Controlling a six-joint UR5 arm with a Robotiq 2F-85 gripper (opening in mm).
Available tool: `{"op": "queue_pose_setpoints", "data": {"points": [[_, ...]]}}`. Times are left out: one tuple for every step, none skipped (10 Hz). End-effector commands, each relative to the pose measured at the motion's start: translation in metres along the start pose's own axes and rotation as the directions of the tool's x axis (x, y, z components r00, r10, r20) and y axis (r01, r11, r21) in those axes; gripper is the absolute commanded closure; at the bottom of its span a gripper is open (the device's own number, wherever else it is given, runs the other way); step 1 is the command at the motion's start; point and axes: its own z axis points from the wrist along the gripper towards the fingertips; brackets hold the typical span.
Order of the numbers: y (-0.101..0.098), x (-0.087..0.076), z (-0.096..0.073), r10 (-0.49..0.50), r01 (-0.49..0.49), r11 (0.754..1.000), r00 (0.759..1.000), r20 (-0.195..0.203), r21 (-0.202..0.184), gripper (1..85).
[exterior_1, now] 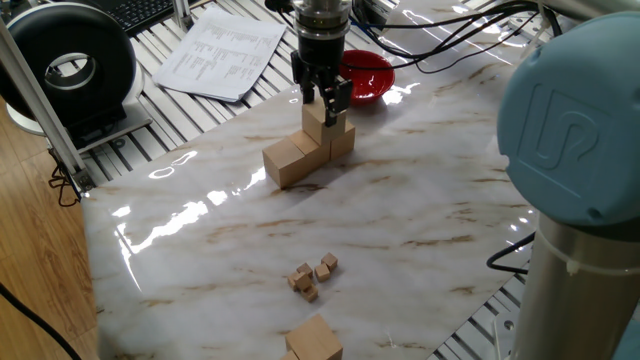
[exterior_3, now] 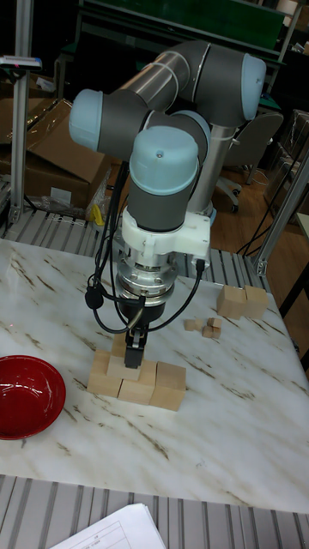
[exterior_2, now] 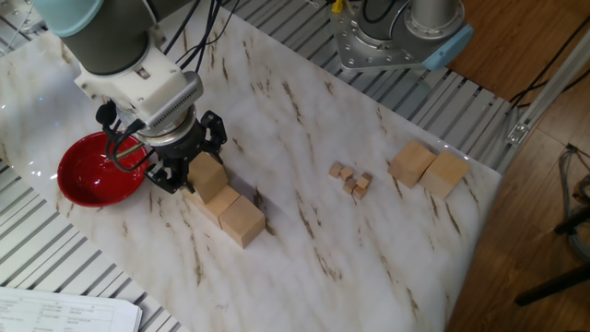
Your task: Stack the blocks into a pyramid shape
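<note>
One fixed view: gripper (exterior_1: 322, 98) points straight down over the pyramid shape (exterior_1: 308, 148), its fingers (exterior_1: 341, 98) clamped on the upper block (exterior_1: 316, 121). That block sits on a bottom row of large tan blocks on the marble tabletop (exterior_1: 400, 220); nearest cube of the row (exterior_1: 287, 161) juts toward the camera. Red bowl (exterior_1: 368, 77) just behind the stack, sheets of paper (exterior_1: 222, 53) off the marble further back. Cluster of tiny cubes (exterior_1: 312, 276) lies well apart from the stack, and one more large spare block (exterior_1: 314, 340) shows at the bottom edge. The other fixed view: the gripper (exterior_2: 187, 168) straddles the upper block (exterior_2: 208, 176), dark fingers (exterior_2: 218, 134) on either side of it; bottom cubes run out from beneath it to the end cube (exterior_2: 242, 221). The red bowl (exterior_2: 92, 171) sits close beside the gripper. The tiny cubes (exterior_2: 352, 179) lie mid-marble; two large spare blocks (exterior_2: 428, 169) sit side by side, touching, near the tabletop (exterior_2: 304, 249) edge. Tall fixed view: the gripper (exterior_3: 133, 345) is down on the stack; bottom row (exterior_3: 137, 382) reads as three cubes with the upper block (exterior_3: 119, 361) partly hidden behind the fingers (exterior_3: 134, 350). The red bowl (exterior_3: 27, 395) at the left edge, the spare blocks (exterior_3: 240, 302) and the tiny cubes (exterior_3: 206, 326) far behind
</note>
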Motion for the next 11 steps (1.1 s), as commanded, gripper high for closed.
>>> {"op": "queue_pose_setpoints", "data": {"points": [[0.0004, -0.0029, -0.0018, 0.0, 0.0, 1.0, 1.0, 0.012, -0.002, 30.3], [0.0008, -0.0025, -0.0012, -0.003, 0.003, 1.0, 1.0, 0.013, -0.003, 26.7], [0.0008, -0.002, -0.0009, -0.006, 0.006, 1.0, 1.0, 0.013, -0.003, 24.7], [0.0007, -0.0022, -0.0007, -0.008, 0.008, 1.0, 1.0, 0.015, -0.003, 23.3], [0.0012, -0.0025, -0.0007, -0.008, 0.008, 1.0, 1.0, 0.016, -0.005, 22.3], [0.0015, -0.0024, -0.0008, -0.007, 0.007, 1.0, 1.0, 0.016, -0.007, 21.3], [0.0017, -0.0022, -0.0011, -0.01, 0.01, 1.0, 1.0, 0.016, -0.008, 20.0], [0.0018, -0.0015, -0.0016, -0.013, 0.013, 1.0, 1.0, 0.016, -0.01, 17.7], [0.0016, -0.001, -0.002, -0.018, 0.018, 1.0, 1.0, 0.016, -0.009, 16.7], [0.002, -0.001, -0.002, -0.019, 0.019, 1.0, 1.0, 0.016, -0.011, 14.0], [0.0019, -0.0009, -0.0018, -0.024, 0.024, 1.0, 1.0, 0.016, -0.011, 12.7]]}}
